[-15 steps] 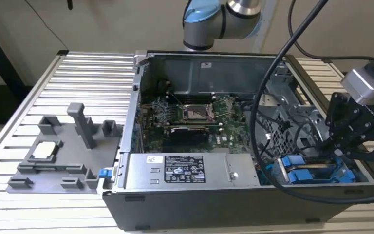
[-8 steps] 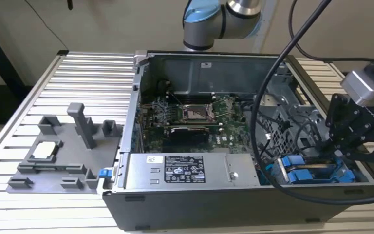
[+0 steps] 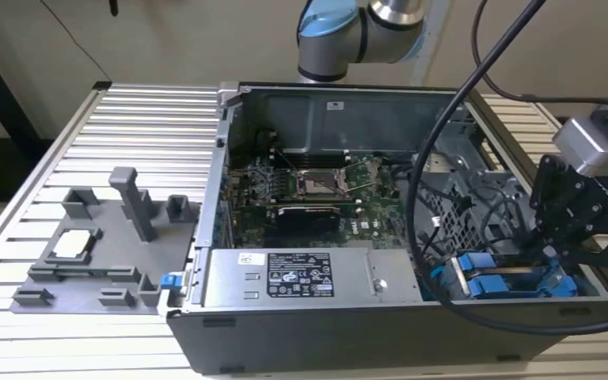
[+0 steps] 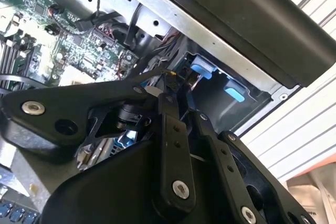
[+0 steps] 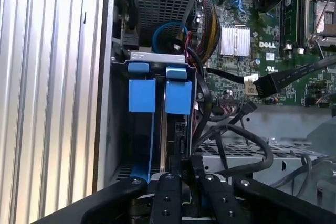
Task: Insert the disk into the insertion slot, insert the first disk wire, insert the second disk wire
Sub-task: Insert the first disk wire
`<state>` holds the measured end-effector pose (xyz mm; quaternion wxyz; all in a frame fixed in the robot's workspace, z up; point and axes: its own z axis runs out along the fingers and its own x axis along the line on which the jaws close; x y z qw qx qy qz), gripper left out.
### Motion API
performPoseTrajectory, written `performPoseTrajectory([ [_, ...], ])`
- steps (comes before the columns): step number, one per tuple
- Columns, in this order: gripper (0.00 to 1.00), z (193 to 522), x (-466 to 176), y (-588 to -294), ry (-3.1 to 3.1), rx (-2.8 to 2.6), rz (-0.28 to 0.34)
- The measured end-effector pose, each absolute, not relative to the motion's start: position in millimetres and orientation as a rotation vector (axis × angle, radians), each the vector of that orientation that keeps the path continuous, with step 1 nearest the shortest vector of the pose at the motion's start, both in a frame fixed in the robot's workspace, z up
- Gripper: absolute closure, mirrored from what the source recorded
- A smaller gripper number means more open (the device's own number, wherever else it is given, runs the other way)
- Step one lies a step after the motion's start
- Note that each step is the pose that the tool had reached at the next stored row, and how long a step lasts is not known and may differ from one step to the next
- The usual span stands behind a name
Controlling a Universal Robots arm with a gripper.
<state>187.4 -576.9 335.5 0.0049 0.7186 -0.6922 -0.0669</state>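
Note:
Two bright blue carrier frames (image 5: 142, 95) (image 5: 178, 97) sit side by side in the grey perforated drive cage (image 5: 157, 3), which holds the insertion slot; the disk itself is mostly hidden inside. In the exterior view the blue carriers (image 3: 505, 281) lie at the case's front right corner. My gripper (image 5: 186, 174) hangs right at the carriers' rear end, its fingers (image 5: 168, 192) shut on a small black wire connector (image 5: 185, 162). In the second wrist view the gripper (image 4: 176, 80) pinches that connector just short of the blue tabs (image 4: 202, 69). In the exterior view the gripper (image 3: 556, 252) reaches into the cage.
A loose black flat cable with its connector (image 5: 265, 85) lies over the green motherboard (image 5: 273, 35). Bundled wires (image 5: 231, 140) crowd the space beside the cage. The grey power-supply box (image 3: 294, 277) sits on the exterior view's left of the carriers. A grey fixture tray (image 3: 104, 253) stands outside the case.

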Motion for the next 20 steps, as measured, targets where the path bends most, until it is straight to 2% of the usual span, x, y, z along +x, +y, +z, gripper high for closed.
performPoseTrajectory([
  [8, 0.8, 332.1, 187.5, -577.6, -2.18, 2.239, -0.211],
  [9, 0.73, 333.8, 187.5, -577.6, -2.18, 2.239, -0.211],
  [20, 0.73, 382.7, 186.4, -577.7, -2.18, 2.239, -0.21],
])
